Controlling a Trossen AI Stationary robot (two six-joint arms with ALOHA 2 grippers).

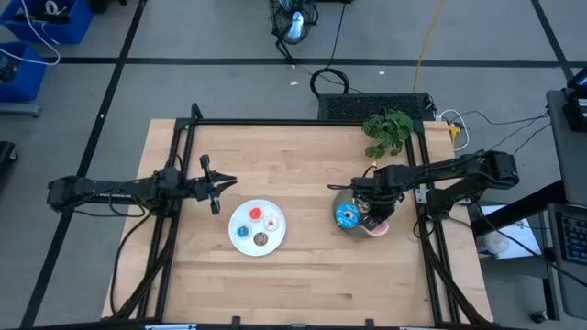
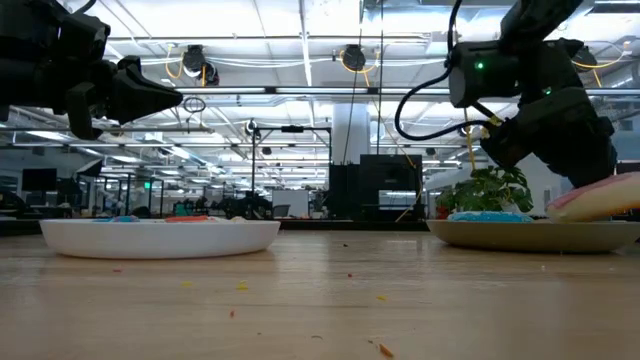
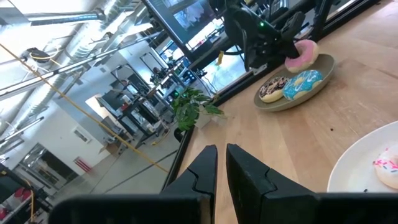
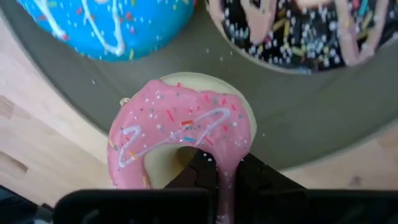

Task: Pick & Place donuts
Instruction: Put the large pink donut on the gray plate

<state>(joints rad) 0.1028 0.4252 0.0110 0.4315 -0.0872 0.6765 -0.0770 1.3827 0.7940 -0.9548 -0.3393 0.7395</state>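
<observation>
One pink donut [image 4: 180, 134], tilted with its ring over the grey plate's [image 4: 311, 118] rim, is pinched by the right end effector [image 4: 217, 177]; the left end effector [image 3: 221, 165] is nearly closed, empty.

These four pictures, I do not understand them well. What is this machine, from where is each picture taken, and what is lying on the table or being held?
It is a robot with two dark arms at a wooden table. One picture looks straight down from above, one looks level across the tabletop, and two come from cameras on the arms' wrists.

The right gripper is shut on the rim of a pink donut at the edge of a grey plate. On that plate also lie a blue donut and a brown sprinkled donut.

The left gripper is nearly shut and holds nothing; it waits above the table near a white plate, which carries small donuts.

A green plant stands at the table's far edge.
</observation>
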